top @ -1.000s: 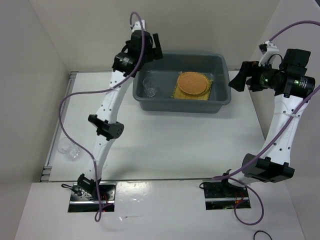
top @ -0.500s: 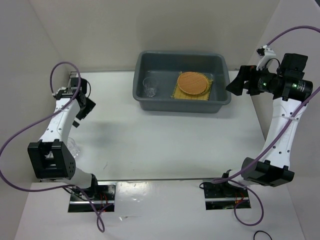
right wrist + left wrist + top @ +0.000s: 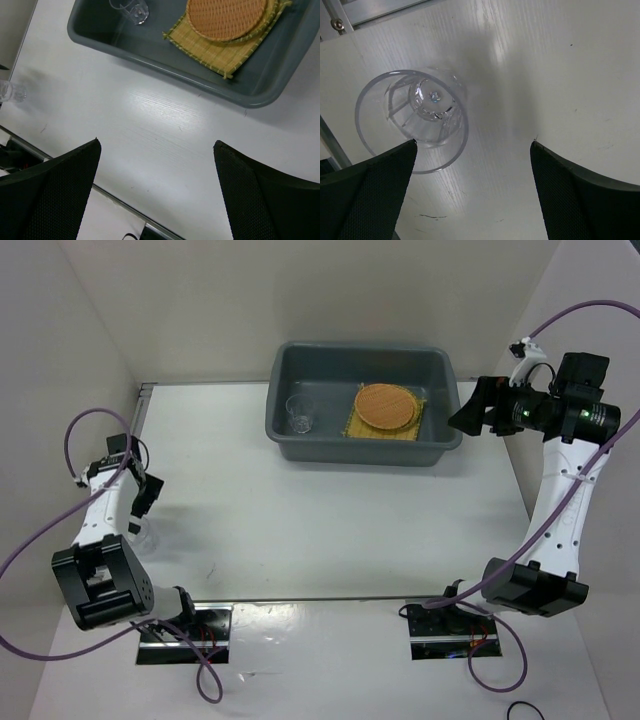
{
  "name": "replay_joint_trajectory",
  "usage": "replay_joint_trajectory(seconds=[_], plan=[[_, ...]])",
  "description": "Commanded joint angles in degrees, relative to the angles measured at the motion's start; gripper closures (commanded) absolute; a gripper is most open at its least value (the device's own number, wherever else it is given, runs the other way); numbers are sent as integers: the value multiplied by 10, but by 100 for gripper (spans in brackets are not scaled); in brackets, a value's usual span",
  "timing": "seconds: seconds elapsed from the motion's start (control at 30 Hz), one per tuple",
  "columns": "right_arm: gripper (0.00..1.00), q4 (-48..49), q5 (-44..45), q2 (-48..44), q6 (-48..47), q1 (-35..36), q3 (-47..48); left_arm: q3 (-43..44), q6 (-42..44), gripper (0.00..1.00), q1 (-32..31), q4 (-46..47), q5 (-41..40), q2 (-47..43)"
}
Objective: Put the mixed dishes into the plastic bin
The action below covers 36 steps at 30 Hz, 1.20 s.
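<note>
- Grey-blue rectangular plastic bin [image 3: 360, 453] sits at the far edge of the white surface [image 3: 330, 520] and holds the woven dishes.
- Square yellow woven mat [image 3: 200, 50] lies flat in the bin's right half.
- Round orange-brown woven disc [image 3: 386, 406] rests on that mat.
- Left gripper [image 3: 473, 144], released and empty, has just swung from the bin to hover over a clear tumbler [image 3: 412, 120] at the surface's left edge, which is probably the next pick.
- Right gripper [image 3: 156, 144], also released, hangs beside the bin's right end.
- Second clear tumbler [image 3: 299, 412] stands in the bin's left half.

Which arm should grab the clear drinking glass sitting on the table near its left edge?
Left. Its open left gripper hangs over the clear drinking glass, which lies close to one finger. The right gripper, also open, is across the table beside the grey-blue plastic bin's right end.
</note>
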Motion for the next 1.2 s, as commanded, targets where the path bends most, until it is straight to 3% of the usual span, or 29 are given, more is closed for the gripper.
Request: replay_joint_trajectory(seconds=[0.0, 0.13, 0.27, 0.4, 0.43, 0.53, 0.73, 0.8, 0.83, 0.9, 0.93, 0.97, 1.03, 1.07, 1.1, 1.17], plan=[[2, 17, -6, -24, 4, 4, -11, -12, 14, 0, 13, 43, 36, 4], [2, 17, 5, -24, 10, 4, -5, -37, 14, 0, 24, 67, 47, 21], [2, 17, 10, -29, 10, 4, -5, -54, 19, 13, 35, 85, 64, 28], [2, 17, 16, -34, 10, 4, -11, -54, 32, 40, 41, 97, 83, 47], [2, 17, 22, -34, 10, 4, -11, -54, 32, 58, 46, 97, 89, 47], [2, 17, 29, -39, 10, 4, -17, -54, 32, 100, 46, 103, 96, 47], [2, 17, 29, -45, 10, 4, -28, 53, 9, 100, 46, 88, 139, 35], [2, 22, 29, -45, 10, 4, -28, 97, -16, 100, 46, 105, 182, 26], [2, 22, 29, -45, 10, 4, -28, 120, -16, 100, 46, 124, 262, 31], [2, 22, 29, -45, 10, 4, -28, 157, -25, 100, 39, 237, 361, 37], [2, 22, 29, -45, 10, 4, -28, 157, -33, 100, 31, 301, 455, 37], [2, 22, 29, -45, 10, 4, -28, 165, -48, 100, 3, 421, 493, 42], [2, 22, 29, -50, 10, 4, -28, 220, -30, 100, -38, 474, 542, 80], [2, 22, 29, -50, 10, 4, -33, 274, 48, 100, -61, 406, 542, 105], [2, 22, 29, -50, 10, 4, -33, 400, 96, 100, -112, 360, 542, 163], [2, 22, 29, -57, 10, 4, -39, 505, 227, 100, -165, 237, 529, 244]])
